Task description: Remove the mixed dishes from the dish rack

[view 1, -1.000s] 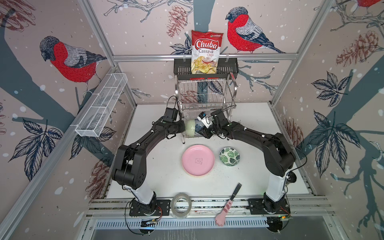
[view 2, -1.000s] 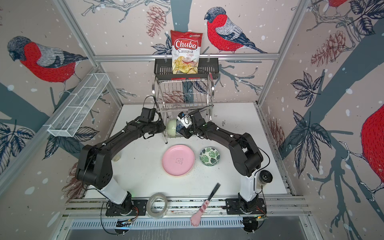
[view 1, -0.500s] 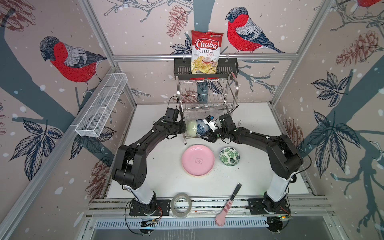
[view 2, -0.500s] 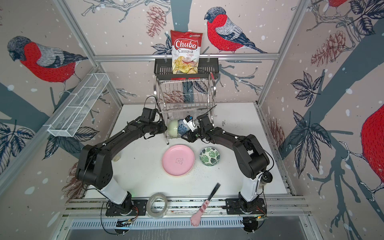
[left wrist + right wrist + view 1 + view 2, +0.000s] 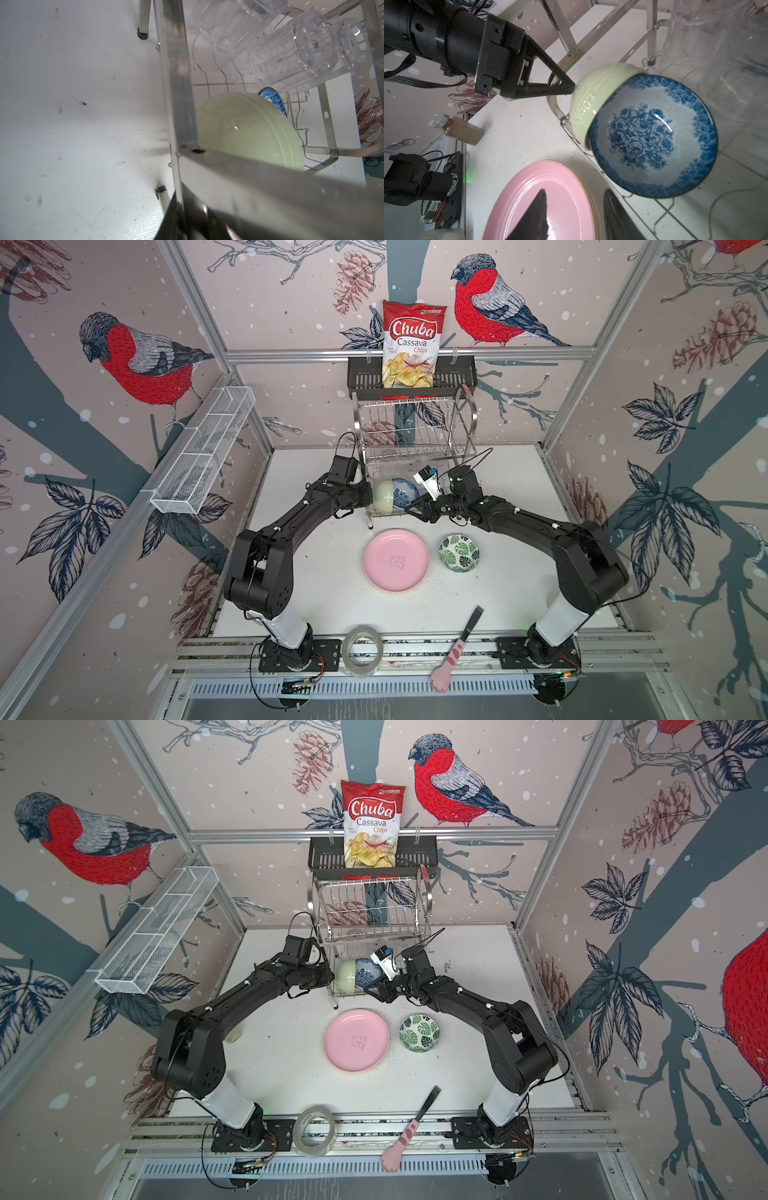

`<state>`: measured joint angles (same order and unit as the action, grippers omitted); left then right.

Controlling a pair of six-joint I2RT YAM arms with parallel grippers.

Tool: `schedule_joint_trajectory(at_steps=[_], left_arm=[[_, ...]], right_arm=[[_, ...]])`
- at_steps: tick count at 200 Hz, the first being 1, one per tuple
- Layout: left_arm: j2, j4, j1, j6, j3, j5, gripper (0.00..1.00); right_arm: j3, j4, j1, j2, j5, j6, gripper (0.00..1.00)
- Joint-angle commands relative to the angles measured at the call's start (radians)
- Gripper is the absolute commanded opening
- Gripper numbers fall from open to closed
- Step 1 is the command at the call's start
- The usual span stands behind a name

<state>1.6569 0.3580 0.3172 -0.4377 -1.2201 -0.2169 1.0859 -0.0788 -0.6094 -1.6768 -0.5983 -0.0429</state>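
Observation:
The steel dish rack (image 5: 415, 439) (image 5: 374, 907) stands at the back of the table. On its lower shelf a pale green bowl (image 5: 384, 495) (image 5: 249, 133) (image 5: 591, 93) and a blue-patterned bowl (image 5: 405, 491) (image 5: 652, 135) stand on edge, touching. Clear glasses (image 5: 301, 56) lie behind them. My left gripper (image 5: 368, 498) (image 5: 569, 86) is shut on the rack's left side frame, beside the green bowl. My right gripper (image 5: 417, 512) (image 5: 575, 199) is open and empty, just in front of the blue bowl. A pink plate (image 5: 397, 560) (image 5: 546, 197) and a green-leaf bowl (image 5: 459, 551) sit on the table.
A chips bag (image 5: 411, 344) stands in a black basket (image 5: 365, 377) above the rack. A white mesh tray (image 5: 199, 460) hangs on the left wall. A tape roll (image 5: 363, 649) and a pink-handled tool (image 5: 457, 647) lie at the front edge. A spice jar (image 5: 460, 128) lies left.
My right gripper has drawn back out of the rack's lower shelf, away from the blue-patterned bowl. The left arm and the bowls have stayed put.

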Motion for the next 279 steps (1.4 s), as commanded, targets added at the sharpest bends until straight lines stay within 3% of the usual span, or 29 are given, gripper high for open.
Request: schedule_joint_trajectory(at_steps=[1, 98, 212, 279], left_arm=[[-0.006, -0.035, 0.006, -0.018, -0.011, -0.052, 0.16], [0.002, -0.02, 0.005, -0.009, -0.026, -0.05, 0.16], [0.018, -0.01, 0.005, 0.001, -0.044, -0.055, 0.17], [0.018, -0.008, 0.006, 0.001, -0.043, -0.055, 0.17]], right_arm=[[-0.001, 0.03, -0.045, 0.02, 0.112, 0.066, 0.45], [0.2, 0.204, -0.139, -0.132, 0.432, 0.3, 0.38], [0.406, 0.302, -0.136, -0.333, 0.494, 0.38, 0.33], [0.384, 0.289, -0.128, -0.346, 0.504, 0.385, 0.07]])
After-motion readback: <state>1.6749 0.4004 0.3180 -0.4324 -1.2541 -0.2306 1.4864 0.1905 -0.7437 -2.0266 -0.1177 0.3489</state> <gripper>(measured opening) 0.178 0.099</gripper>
